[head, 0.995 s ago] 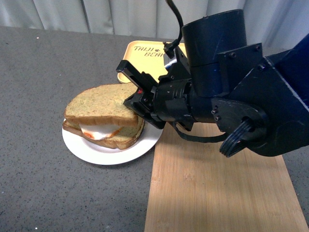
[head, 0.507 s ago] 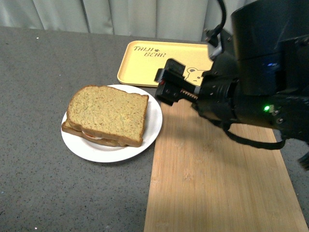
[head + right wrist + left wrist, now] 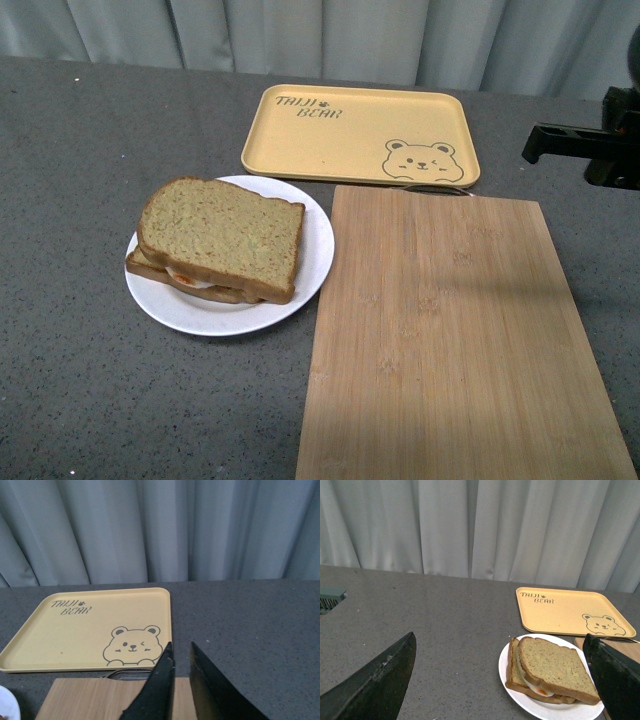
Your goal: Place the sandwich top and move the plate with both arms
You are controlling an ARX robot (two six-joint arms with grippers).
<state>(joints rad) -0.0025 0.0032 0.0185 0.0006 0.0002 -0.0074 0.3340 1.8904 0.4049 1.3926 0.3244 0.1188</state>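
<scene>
The sandwich top (image 3: pixel 222 235), a plain tan-brown bread slice, lies on the lower slice with fried egg on the round white plate (image 3: pixel 315 250). The stack also shows in the left wrist view, the top slice (image 3: pixel 555 667) on the plate (image 3: pixel 507 672). My left gripper (image 3: pixel 502 680) is open and empty, its fingers (image 3: pixel 380 682) wide apart, back from the plate. My right gripper (image 3: pixel 181 652) is shut and empty, above the far end of the wooden board (image 3: pixel 95 700). In the front view only part of the right arm (image 3: pixel 585 150) shows at the right edge.
A yellow tray with a bear drawing (image 3: pixel 355 130) lies behind the plate. A long wooden cutting board (image 3: pixel 440 340) lies right of the plate, touching its rim. Grey tabletop (image 3: pixel 70 150) surrounds them. Grey curtains hang at the back.
My right arm let go of the sandwich top, which now rests on the stack, and drew back to the right edge of the front view.
</scene>
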